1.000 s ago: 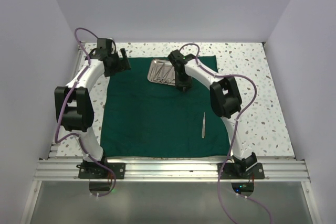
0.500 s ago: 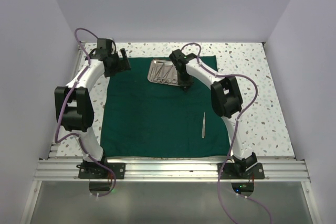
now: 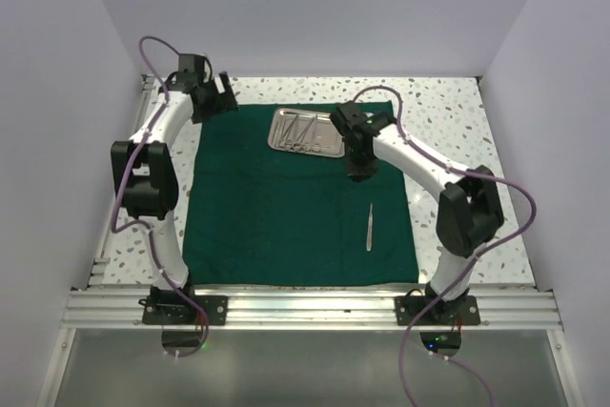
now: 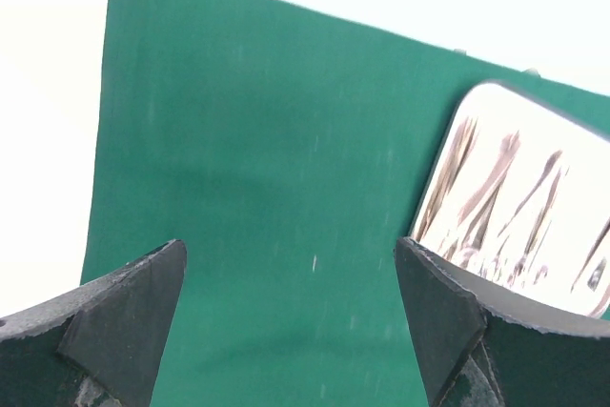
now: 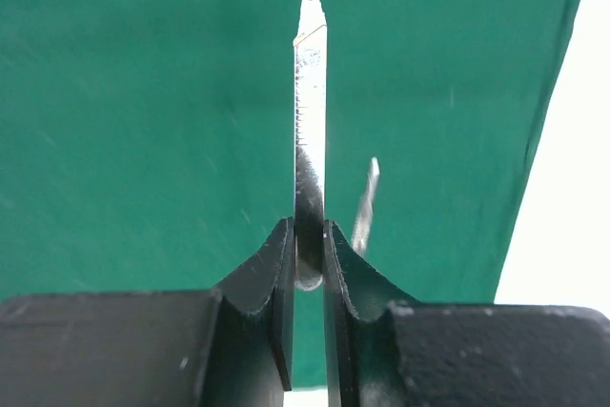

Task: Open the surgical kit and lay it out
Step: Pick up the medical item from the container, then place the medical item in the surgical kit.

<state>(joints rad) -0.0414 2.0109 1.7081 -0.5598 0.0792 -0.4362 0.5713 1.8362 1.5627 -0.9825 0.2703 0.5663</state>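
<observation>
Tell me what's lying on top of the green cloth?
A shiny steel tray at the far edge and slim tweezers near the right side. The right fingers pinch another slim steel tool above the cloth, which hides the table beneath.

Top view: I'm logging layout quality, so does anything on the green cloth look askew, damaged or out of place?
Nothing stands out. The green cloth lies flat, the steel tray sits at its far side, the tweezers lie near its right edge, and the right gripper holds a slim steel tool above it.
</observation>
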